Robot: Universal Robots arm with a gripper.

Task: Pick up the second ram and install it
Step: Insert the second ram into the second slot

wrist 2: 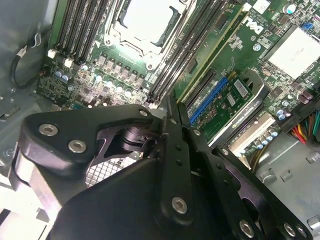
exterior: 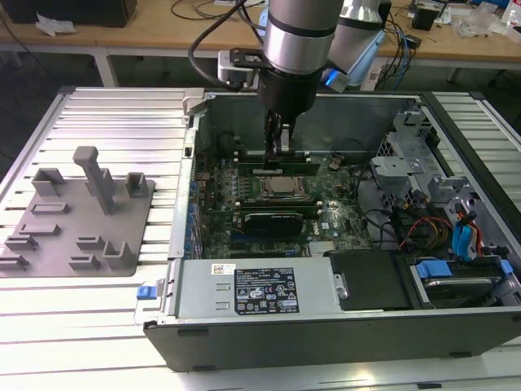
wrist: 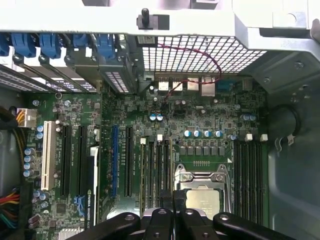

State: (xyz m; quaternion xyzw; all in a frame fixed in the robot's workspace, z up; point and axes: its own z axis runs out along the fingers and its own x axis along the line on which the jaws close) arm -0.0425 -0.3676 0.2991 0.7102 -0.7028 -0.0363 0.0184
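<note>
My gripper (exterior: 278, 148) reaches down inside the open computer case (exterior: 187, 204), over the memory slots (wrist: 162, 167) beside the silver processor (wrist: 202, 197). In both wrist views its two black fingers (wrist 2: 176, 145) lie pressed together with no gap, and the edge of a thin green ram stick shows between them. This long green ram stick (wrist 2: 212, 50) with black chips is held upright above the slots, also seen as a pale green strip (wrist: 145, 170). I cannot tell if this is the second ram.
A black expansion card (exterior: 277, 220) lies in front of the processor. Drive bays and cable bundles (exterior: 440, 220) crowd the case on the exterior view's right. A grey parts fixture (exterior: 81, 216) sits on the ribbed table at the exterior view's left. The power supply (exterior: 260, 289) spans the front.
</note>
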